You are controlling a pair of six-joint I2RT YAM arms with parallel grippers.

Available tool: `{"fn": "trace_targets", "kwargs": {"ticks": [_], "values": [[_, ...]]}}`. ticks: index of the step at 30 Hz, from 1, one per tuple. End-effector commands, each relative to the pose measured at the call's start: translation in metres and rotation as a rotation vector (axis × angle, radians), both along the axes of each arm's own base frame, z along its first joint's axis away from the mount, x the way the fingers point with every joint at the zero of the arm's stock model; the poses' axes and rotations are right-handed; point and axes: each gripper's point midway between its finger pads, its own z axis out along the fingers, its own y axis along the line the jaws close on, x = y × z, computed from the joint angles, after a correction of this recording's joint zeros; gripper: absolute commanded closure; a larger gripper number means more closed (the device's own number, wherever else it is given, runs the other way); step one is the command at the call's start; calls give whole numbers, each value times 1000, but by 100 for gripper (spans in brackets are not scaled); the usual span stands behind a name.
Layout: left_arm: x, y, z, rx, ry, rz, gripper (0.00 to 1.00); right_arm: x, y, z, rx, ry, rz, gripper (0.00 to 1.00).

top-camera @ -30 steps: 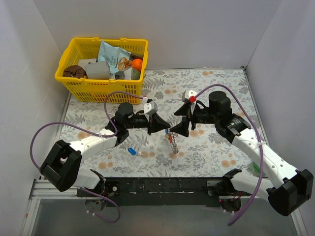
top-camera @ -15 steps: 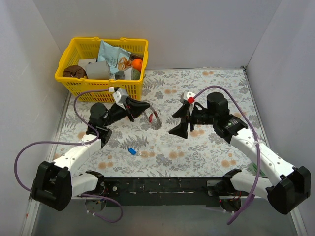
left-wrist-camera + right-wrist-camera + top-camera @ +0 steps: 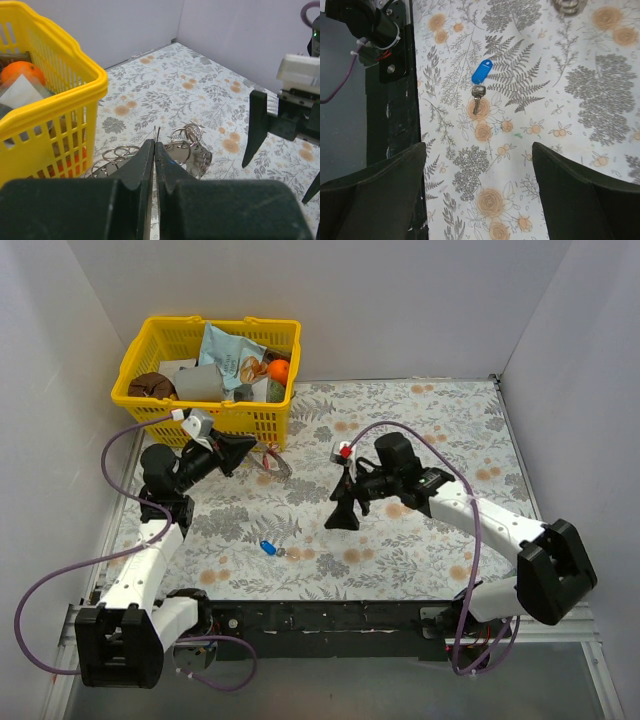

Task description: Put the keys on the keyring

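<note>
Holding an orange (image 3: pixel 279 369) and a teal packet (image 3: pixel 224 348), the yellow basket (image 3: pixel 200 421) fills the worktop's (image 3: pixel 430 430) far-left corner; left claw (image 3: pixel 154 150) pinches the shiny looped keyring (image 3: pixel 188 145) beside it; right claw (image 3: pixel 477 167) gapes wide.

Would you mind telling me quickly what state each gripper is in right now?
Left gripper: closed, pinching the keyring.
Right gripper: open, holding nothing, hovering to the right of a blue-capped key.

Yellow basket (image 3: pixel 205 426) blocks far-left corner, just beside L gripper (image 3: pixel 252 447) & its keyring (image 3: pixel 197 159) — table (image 3: pixel 305 508) btwn that & R gripper (image 3: pixel 345 508) lies open, w/ one blue key (image 3: pixel 267 547) near the front.
</note>
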Motion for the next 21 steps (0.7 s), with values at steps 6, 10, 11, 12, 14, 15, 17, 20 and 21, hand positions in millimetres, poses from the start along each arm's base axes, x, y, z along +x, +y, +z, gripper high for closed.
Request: {"fn": "trace_targets", "kwargs": {"ticks": [6, 10, 11, 12, 14, 15, 17, 20, 21], "values": [[7, 39, 29, -47, -37, 166, 100, -16, 56, -30, -48, 73, 153, 6], [12, 51, 49, -77, -73, 220, 100, -19, 74, -48, -87, 103, 195, 6], [13, 52, 58, -78, -90, 228, 100, -19, 77, -53, -103, 111, 196, 6], [14, 53, 62, -80, -96, 234, 100, -23, 82, -63, -123, 125, 208, 6], [15, 56, 74, -85, -116, 257, 100, -21, 89, -68, -137, 116, 206, 6], [15, 57, 78, -96, -117, 264, 100, -24, 94, -78, -156, 127, 209, 6], [13, 59, 89, -116, -144, 277, 100, -18, 104, -80, -173, 119, 192, 9], [9, 59, 106, -147, -188, 274, 100, -21, 114, -100, -234, 141, 199, 13], [7, 57, 111, -148, -202, 258, 100, -24, 120, -105, -244, 138, 211, 14]]}}
